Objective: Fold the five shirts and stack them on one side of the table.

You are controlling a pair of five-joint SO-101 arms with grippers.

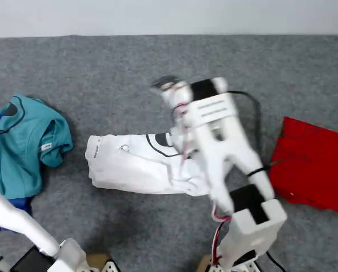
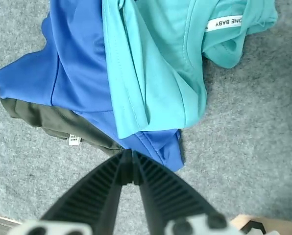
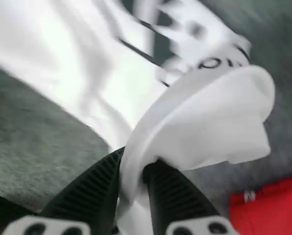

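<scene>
White shirt [image 1: 135, 164] lies crumpled in the middle of the grey table [image 1: 101, 68]. Right gripper [image 3: 134, 165] is clamped on a fold of it. Red shirt [image 1: 313, 164] lies flat at the right. Teal shirt [image 1: 24, 141], blue shirt [image 2: 72, 68] and dark olive shirt [image 2: 48, 120] are piled at the left. Left gripper [image 2: 131, 159] has its jaws together, holding nothing, just beside the blue hem.

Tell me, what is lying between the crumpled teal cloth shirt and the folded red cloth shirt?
The rumpled white cloth shirt lies between them on the grey table cover, as the high view shows.
</scene>
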